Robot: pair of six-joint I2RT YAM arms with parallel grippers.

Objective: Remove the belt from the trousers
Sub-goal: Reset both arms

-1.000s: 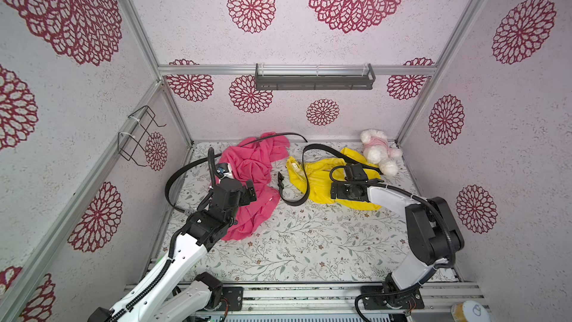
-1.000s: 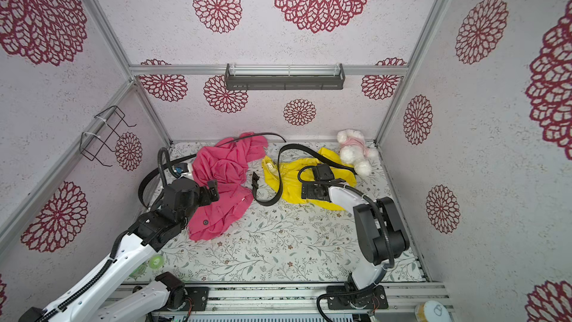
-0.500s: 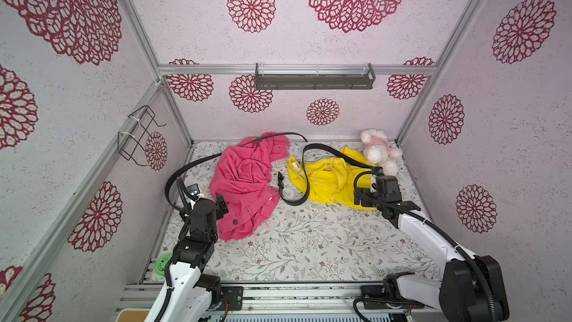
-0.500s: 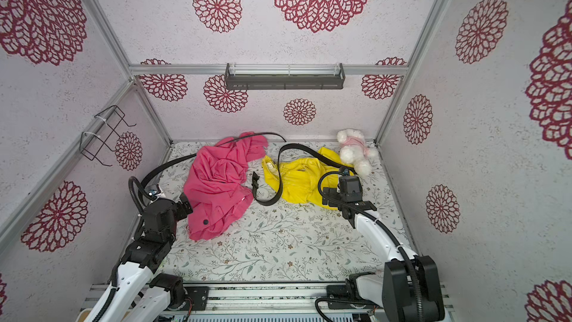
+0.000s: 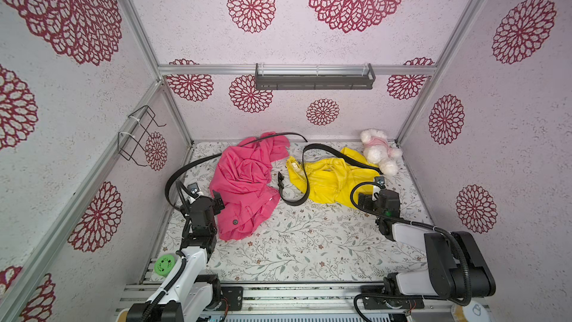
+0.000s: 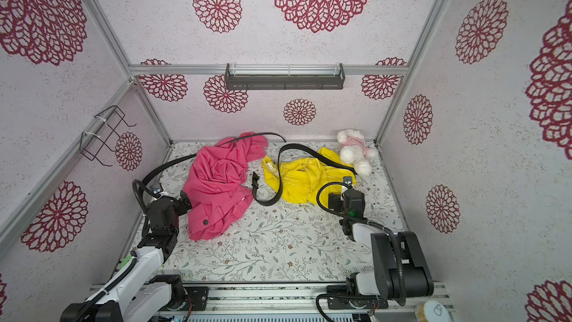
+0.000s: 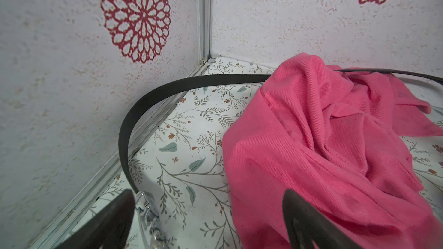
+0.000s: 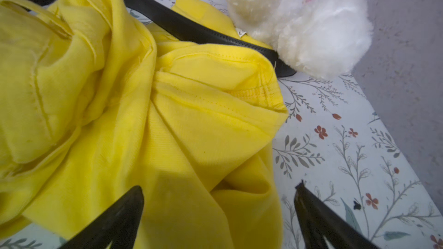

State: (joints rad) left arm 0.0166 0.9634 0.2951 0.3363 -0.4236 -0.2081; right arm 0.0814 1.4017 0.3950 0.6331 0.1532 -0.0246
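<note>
Both grippers are spread wide and hold nothing. The left gripper point(image 7: 207, 197) sits at the lower left of the table point(image 5: 309, 243), beside the pink trousers point(image 5: 244, 187). The right gripper point(image 8: 219, 188) sits at the near edge of the yellow garment point(image 5: 334, 181).

The thin black belt point(image 7: 124, 140) curves out from the left side of the pink trousers, hugs the left wall, and comes out again at their far end, so it probably runs through the loops.

- **Whole bundle moves:** pulling one end without pinning the cloth would likely drag trousers and belt together.
- **Buckle catches:** it may snag in a loop.
- **Belt slips:** the strap could press against the wall and slide out of the pads.
- **Wrong belt:** a wider belt point(image 8: 191, 33) lies across the yellow garment, near the soft toy point(image 5: 379, 151), and could be taken by mistake.
</note>
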